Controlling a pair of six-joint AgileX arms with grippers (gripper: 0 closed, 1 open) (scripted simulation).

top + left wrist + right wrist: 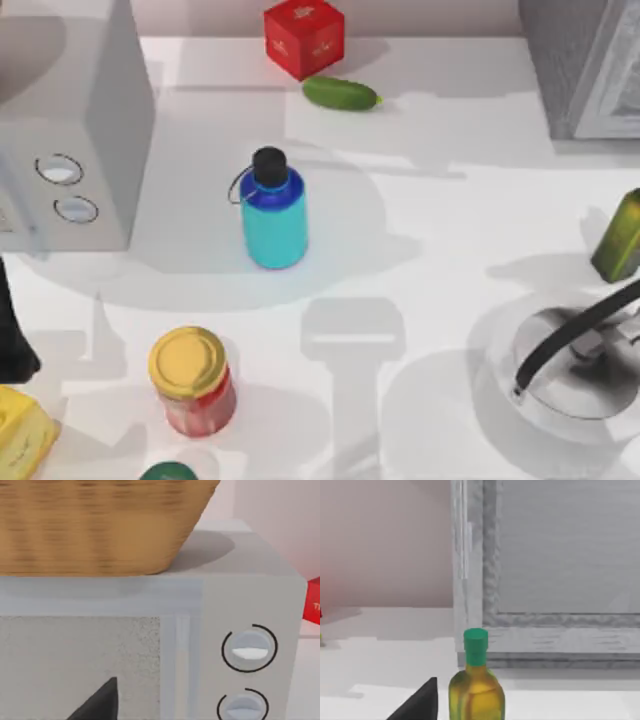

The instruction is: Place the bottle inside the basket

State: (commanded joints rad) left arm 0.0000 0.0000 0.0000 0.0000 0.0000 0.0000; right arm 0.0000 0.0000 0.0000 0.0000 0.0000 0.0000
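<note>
Near the bench's middle, left of centre, your cyan bottle with black screw cap [272, 212] lies ungrasped; the brown woven basket waits on top of the microwave, far left. Finger spread: cannot tell. Next, reach and grip it

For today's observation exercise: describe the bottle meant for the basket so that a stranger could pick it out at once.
Start at the microwave on the table's left; the bottle stands just right of it, near mid-table. It alone has a cyan body, blue shoulder, black cap and thin loop strap, unlike the olive-green bottle or the red jar.
</note>
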